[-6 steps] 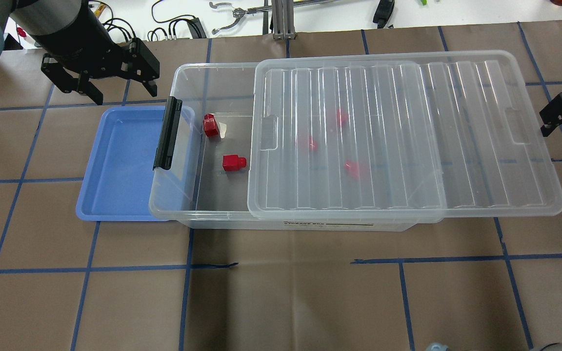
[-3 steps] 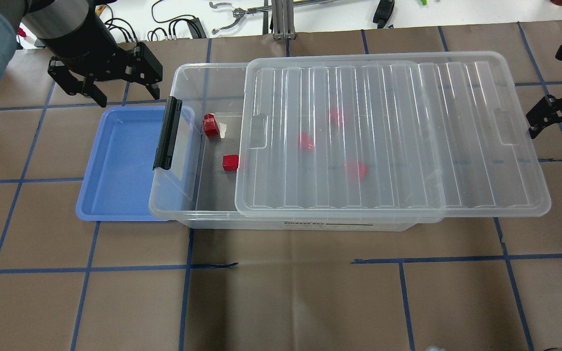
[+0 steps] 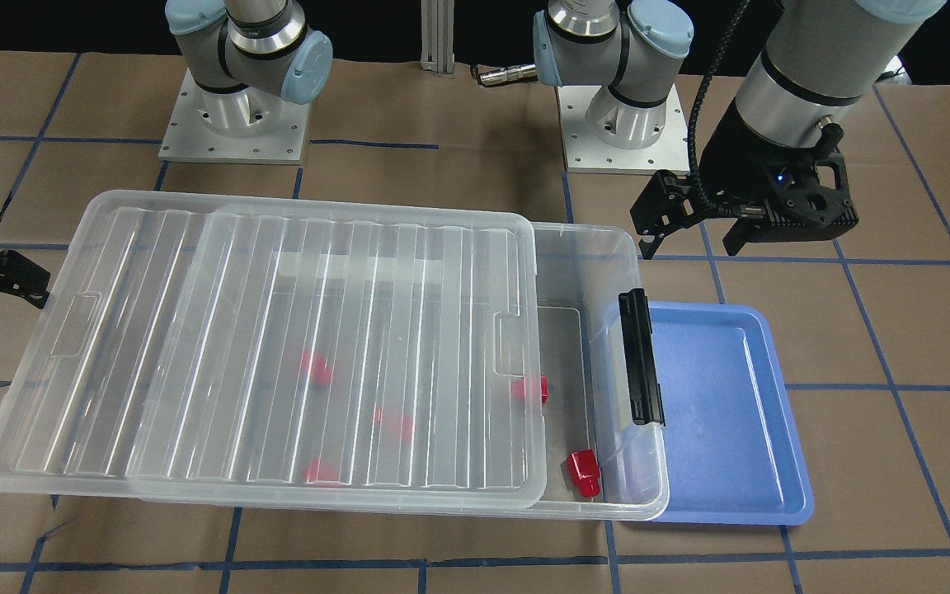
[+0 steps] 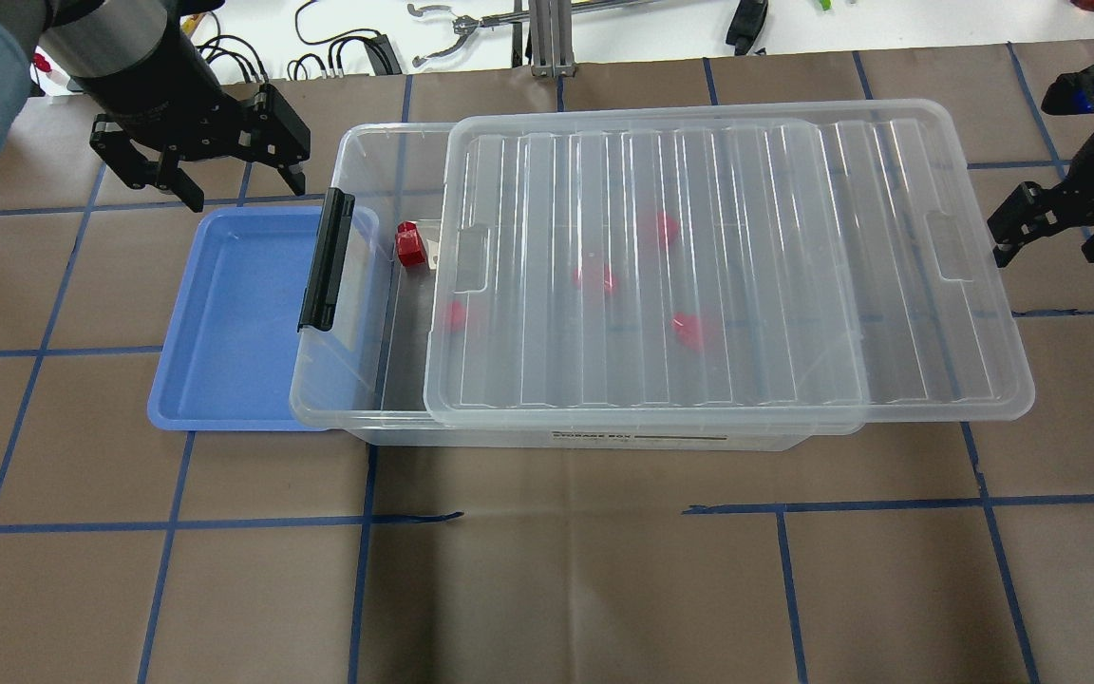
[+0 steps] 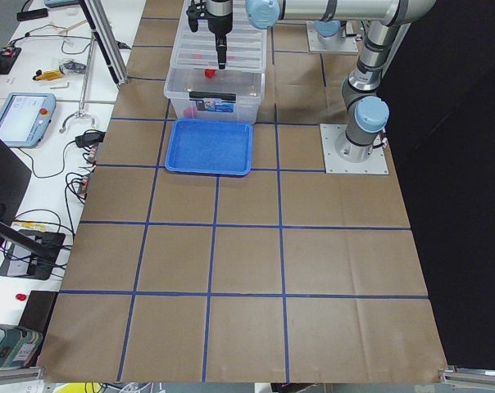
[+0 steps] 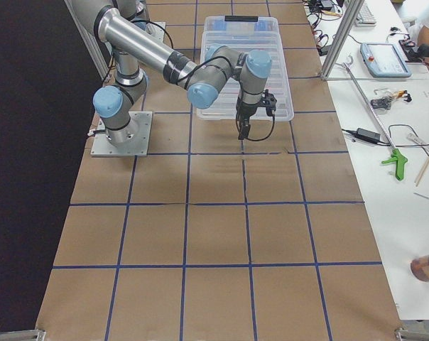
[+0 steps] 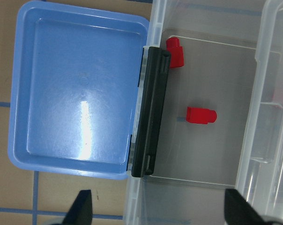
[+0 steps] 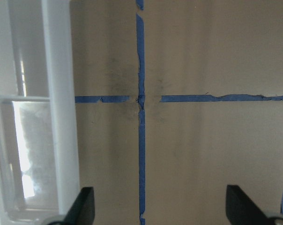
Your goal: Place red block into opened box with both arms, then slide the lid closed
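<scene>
Directions are given as clock positions in the overhead view, with 12 o'clock pointing away from the robot.

The left tool (image 4: pixel 245 190) is hanging with its fingers spread wide and is gripping nothing. It is sitting above the counter (image 4: pixel 547 570) at 10 o'clock from the box's clip end, apart from the box (image 4: pixel 357 142). The right tool (image 4: pixel 1046 249) is also showing spread fingers and is holding nothing. It is standing just beside the 3 o'clock short edge of the lid (image 4: pixel 699 275); contact with that edge cannot be confirmed.

The lid is lying flat on the box rim and is overhanging the box at the 3 o'clock end. A narrow strip at the 9 o'clock end is lying uncovered. In that strip, one red block (image 4: pixel 408 244) is resting on the box floor near the black clip bar (image 4: pixel 327 258). A second block (image 4: pixel 452 313) is showing just under the lid's 9 o'clock edge, and three further blocks are showing blurred beneath the lid. A blue tray (image 4: pixel 224 313) is lying at 9 o'clock from the box, its near edge overlapped by the clip end.
</scene>
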Controlling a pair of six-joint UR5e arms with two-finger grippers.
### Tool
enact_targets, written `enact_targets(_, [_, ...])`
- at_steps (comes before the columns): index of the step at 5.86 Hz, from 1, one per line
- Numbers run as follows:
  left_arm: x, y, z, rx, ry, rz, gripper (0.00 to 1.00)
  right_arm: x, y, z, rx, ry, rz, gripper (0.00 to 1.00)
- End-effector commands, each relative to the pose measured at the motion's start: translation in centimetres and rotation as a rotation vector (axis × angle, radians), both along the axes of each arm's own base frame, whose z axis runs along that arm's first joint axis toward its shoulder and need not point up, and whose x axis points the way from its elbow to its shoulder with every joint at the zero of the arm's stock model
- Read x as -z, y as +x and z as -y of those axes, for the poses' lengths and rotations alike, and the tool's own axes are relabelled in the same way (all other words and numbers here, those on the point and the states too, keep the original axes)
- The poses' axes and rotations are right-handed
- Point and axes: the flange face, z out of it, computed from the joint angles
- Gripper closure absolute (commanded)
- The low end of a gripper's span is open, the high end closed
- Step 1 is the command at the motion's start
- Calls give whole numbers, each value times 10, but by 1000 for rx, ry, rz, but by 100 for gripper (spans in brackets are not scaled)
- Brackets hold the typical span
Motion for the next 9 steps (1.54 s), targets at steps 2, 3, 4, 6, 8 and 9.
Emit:
enact_targets(2, [-3,0,-14,1,13,6,1,4,30,-2,26,-5,25,0])
enact_targets(3, [1,-1,-12,-5,17,-5,1,4,48,0,15,-3,27,0])
enact_targets(4, [5,-1,-2,-13,18,-5,1,4,52,0,23,-3,27,0])
enact_targets(6, [0,1,0,-11,18,11,1,4,68,3,29,-9,42,0])
enact_targets(8, [-11,-2,-15,-4,27,15,1,4,92,5,22,-11,38,0])
enact_targets(9, [-15,2,-8,8,23,56,1,4,97,5,18,-9,38,0])
